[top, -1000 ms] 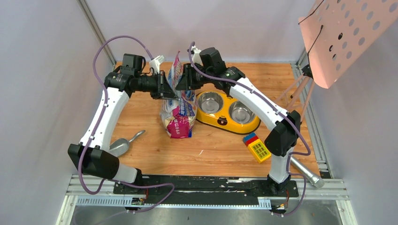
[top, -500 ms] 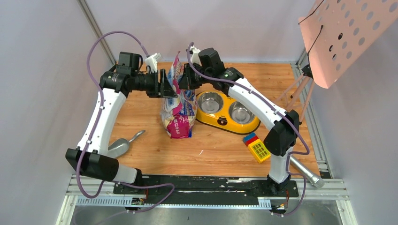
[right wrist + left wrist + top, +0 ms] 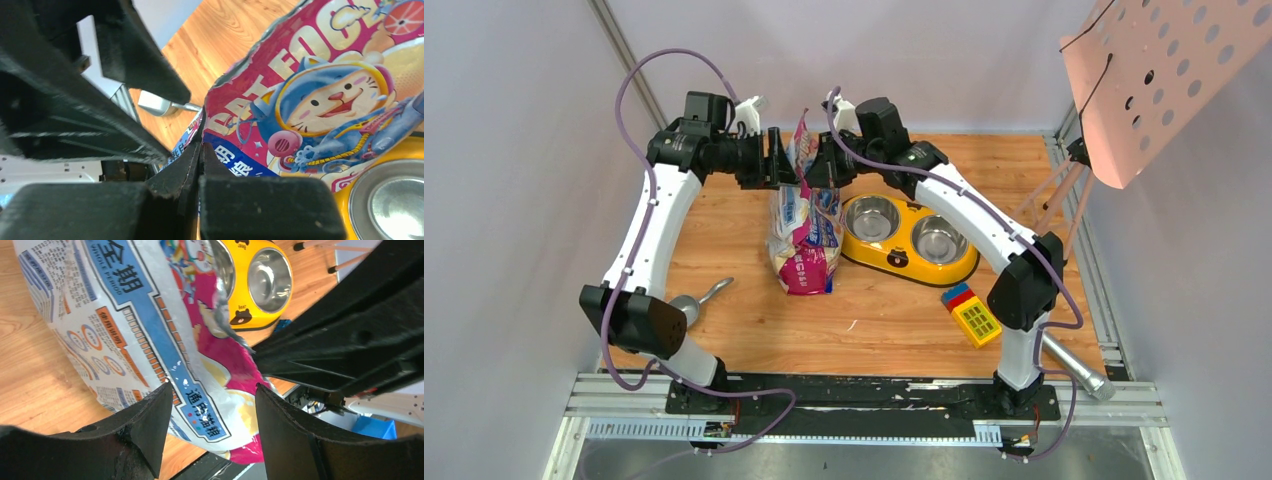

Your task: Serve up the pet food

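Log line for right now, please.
left gripper: open by bag top | right gripper: shut on bag edge | bag: upright | feeder: bowls empty | scoop: untouched

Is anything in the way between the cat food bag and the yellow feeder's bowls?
Nothing visible does. The cat food bag stands upright right beside the yellow feeder, with no object between them. The right claw is shut on the bag's top edge; the kibble is hidden inside.

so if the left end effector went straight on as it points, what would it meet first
The cat food bag, straight ahead of the left end effector's open fingers. The right end effector pinching it lies just beyond; depth unclear.
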